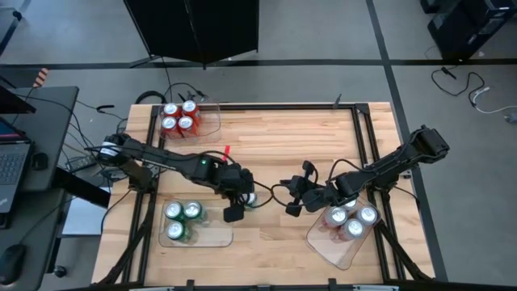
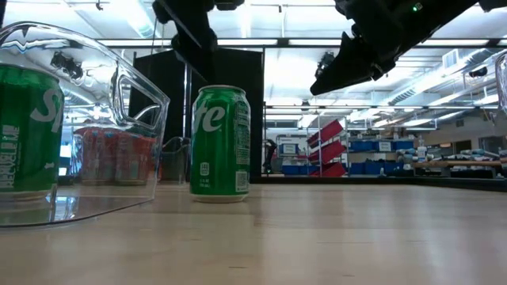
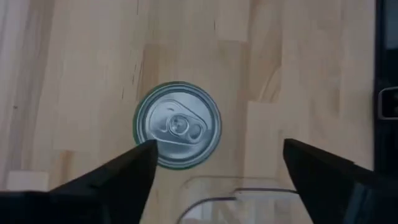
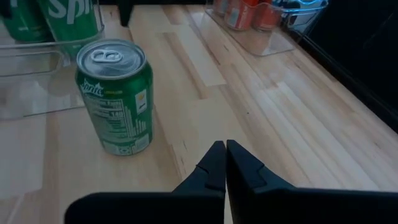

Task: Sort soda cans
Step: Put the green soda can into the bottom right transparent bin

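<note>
Green can (image 1: 251, 198) upright on bare wood just outside the tray of green cans (image 1: 212, 238), toward two o'clock from that tray in the high view; long axis vertical, silver top up. Directly under the left gripper (image 1: 240, 200), fingers (image 3: 118, 180) spread wide and clear of the can in the left wrist view, so nothing held. Nearer by far to the left arm. Right gripper (image 1: 292, 198) toward three o'clock of the can, apart from it, fingers pressed together and empty, with the can seen side-on in the right wrist view. Three green cans already in the tray, one slot apparently free, so probably a short carry toward seven o'clock. Red cans (image 1: 179, 116) grouped in the tray at eleven o'clock; silver-white cans (image 1: 350, 220) in the tray at four o'clock, partly under the right arm. Can mostly covered by the left gripper from above; tray rim cut off in the left wrist view
</note>
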Motion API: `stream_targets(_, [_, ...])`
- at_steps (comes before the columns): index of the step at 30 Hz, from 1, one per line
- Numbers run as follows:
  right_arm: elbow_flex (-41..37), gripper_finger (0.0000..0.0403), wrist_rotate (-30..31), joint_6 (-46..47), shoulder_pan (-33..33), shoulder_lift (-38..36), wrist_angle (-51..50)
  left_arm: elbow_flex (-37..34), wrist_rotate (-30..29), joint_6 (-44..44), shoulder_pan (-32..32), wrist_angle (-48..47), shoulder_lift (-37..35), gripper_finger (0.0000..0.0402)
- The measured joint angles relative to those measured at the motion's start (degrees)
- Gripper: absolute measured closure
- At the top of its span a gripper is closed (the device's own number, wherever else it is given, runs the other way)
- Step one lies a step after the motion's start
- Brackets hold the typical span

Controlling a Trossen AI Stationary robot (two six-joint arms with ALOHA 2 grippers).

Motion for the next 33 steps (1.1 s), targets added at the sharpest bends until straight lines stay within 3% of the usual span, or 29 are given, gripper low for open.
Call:
stream_targets(8, [0.0,0.0402,-0.3,-0.01,0.02,0.0,-0.07,0.04,-1.03,1.08,1.78,0.44,1.38,0.001])
stream_targets(24, [0.0,0.0402,-1.52,-0.12,0.04,0.02,-0.12,0.02,1.29,8.45,4.07,1.83,8.88,0.0012])
stream_targets(27, [0.0,0.0402,-1.52,-0.13,0.04,0.02,-0.11,0.0,0.61,12.17,3.41,1.58,9.75,0.0034])
stream_targets(31, [0.0,0.0402,-1.52,-0.13,0.04,0.04,-0.12,0.1,-0.98,17.03,2.19,3.2,10.12,0.0112])
stream_targets(33, [0.0,0.0402,-1.52,-0.13,0.04,0.07,-0.11,1.23,-1.92,19.2,1.85,1.61,10.32,0.0114])
